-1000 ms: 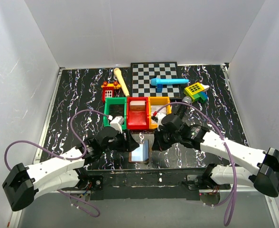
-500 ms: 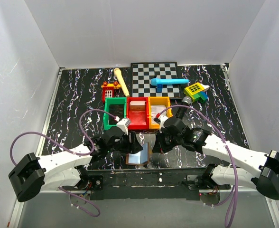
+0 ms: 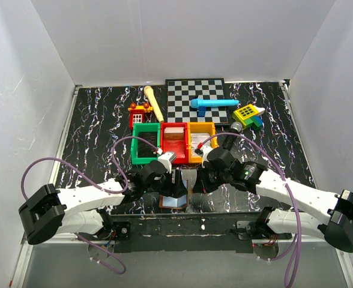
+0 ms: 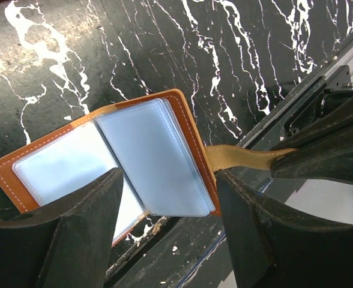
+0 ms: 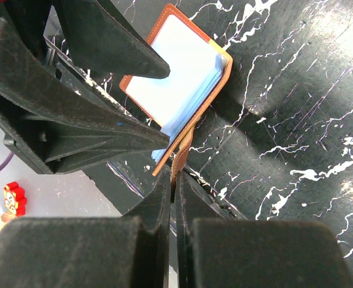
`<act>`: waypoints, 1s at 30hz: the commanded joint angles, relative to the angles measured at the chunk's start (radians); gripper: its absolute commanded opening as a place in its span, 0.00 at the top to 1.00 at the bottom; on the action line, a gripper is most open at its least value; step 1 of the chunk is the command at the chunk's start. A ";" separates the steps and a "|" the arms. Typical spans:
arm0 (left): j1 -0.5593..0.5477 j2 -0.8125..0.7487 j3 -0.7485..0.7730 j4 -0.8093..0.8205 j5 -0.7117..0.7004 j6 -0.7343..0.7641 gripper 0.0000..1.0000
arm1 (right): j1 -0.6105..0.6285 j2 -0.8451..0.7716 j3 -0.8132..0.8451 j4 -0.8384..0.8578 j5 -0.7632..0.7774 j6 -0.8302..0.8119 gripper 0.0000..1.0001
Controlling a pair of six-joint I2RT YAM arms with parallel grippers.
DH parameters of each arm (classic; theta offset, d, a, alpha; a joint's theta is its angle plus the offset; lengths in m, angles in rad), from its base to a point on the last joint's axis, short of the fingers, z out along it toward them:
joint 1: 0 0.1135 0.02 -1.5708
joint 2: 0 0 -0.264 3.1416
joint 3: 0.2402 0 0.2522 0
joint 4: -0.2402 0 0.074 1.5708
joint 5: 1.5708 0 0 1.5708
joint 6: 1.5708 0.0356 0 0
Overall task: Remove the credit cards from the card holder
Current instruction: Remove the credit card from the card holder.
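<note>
Since 1 s ago left gripper (image 4: 167,186) shifts in; jaws spread astride card holder (image 4: 74,159) sleeves just below, prob. to reach cards. right gripper (image 5: 173,180) pinches strap (image 5: 181,147) at fingertips, steadying holder open.

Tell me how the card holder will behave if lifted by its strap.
Likely floppy: the card holder lies splayed open, its clear sleeves fanning loose. The thin strap pinched in the right claw would probably bend.
</note>
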 commanded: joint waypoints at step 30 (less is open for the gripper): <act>-0.010 0.068 0.051 -0.117 -0.144 -0.012 0.52 | 0.003 0.001 0.060 0.002 -0.008 -0.007 0.99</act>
